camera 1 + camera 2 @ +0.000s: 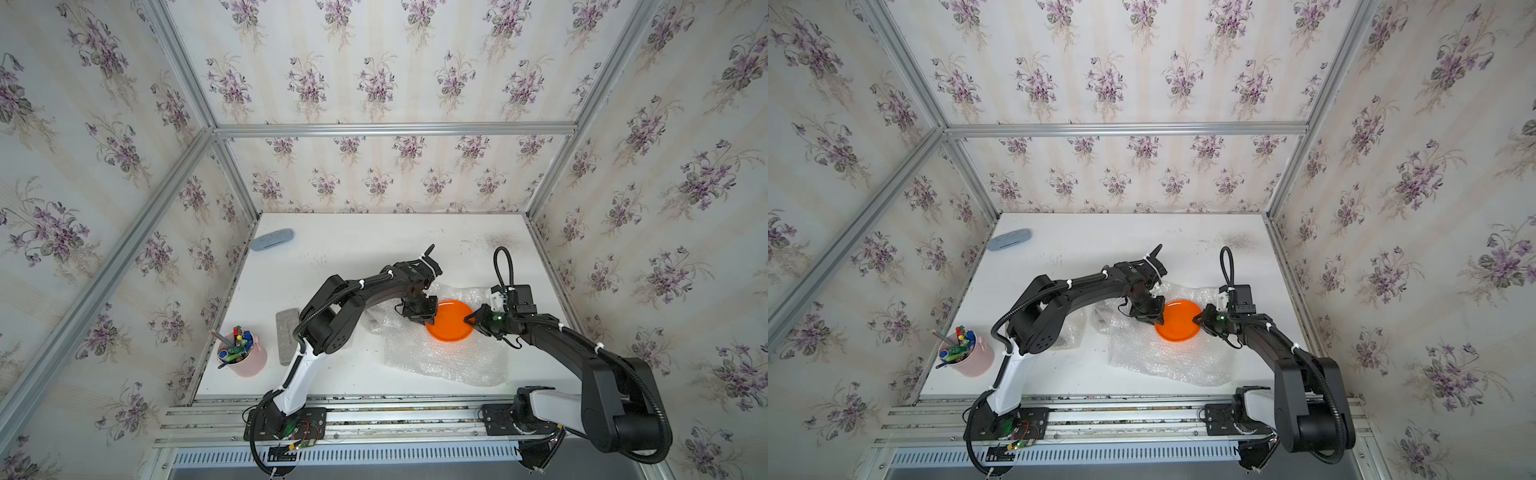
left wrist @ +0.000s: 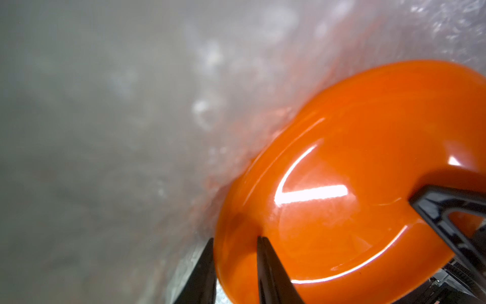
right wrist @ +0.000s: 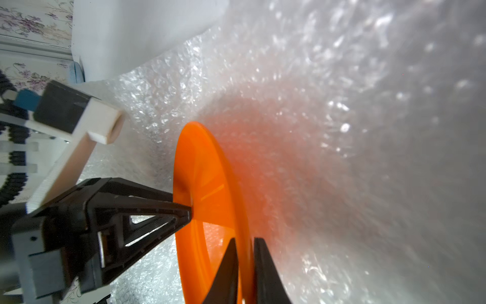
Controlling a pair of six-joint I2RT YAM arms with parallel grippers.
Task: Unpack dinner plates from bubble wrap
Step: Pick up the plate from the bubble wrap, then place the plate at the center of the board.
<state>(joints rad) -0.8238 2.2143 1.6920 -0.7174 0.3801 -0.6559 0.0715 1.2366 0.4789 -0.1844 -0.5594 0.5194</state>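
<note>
**A:** The right jaws are clamped on one rim of the orange plate [image 3: 207, 184]. The left jaws straddle the opposite rim, one tip inside and one outside. I cannot tell whether they squeeze.

**B:** Where is the plate?

**A:** It is on the opened bubble wrap [image 1: 449, 361], toward the right arm's side of the table [image 1: 374, 249].

**B:** How will it handle?

**A:** It looks stiff, light and glossy, so probably slippery and breakable. I would bite deep on the rim. The wrap is limp and may drag along.

**B:** What about the surroundings?

**A:** The table is smooth and white. The pen cup [image 1: 245, 353] and the pale blue oval [image 1: 272, 240] stand well apart, and wallpapered walls close in the sides.
</note>
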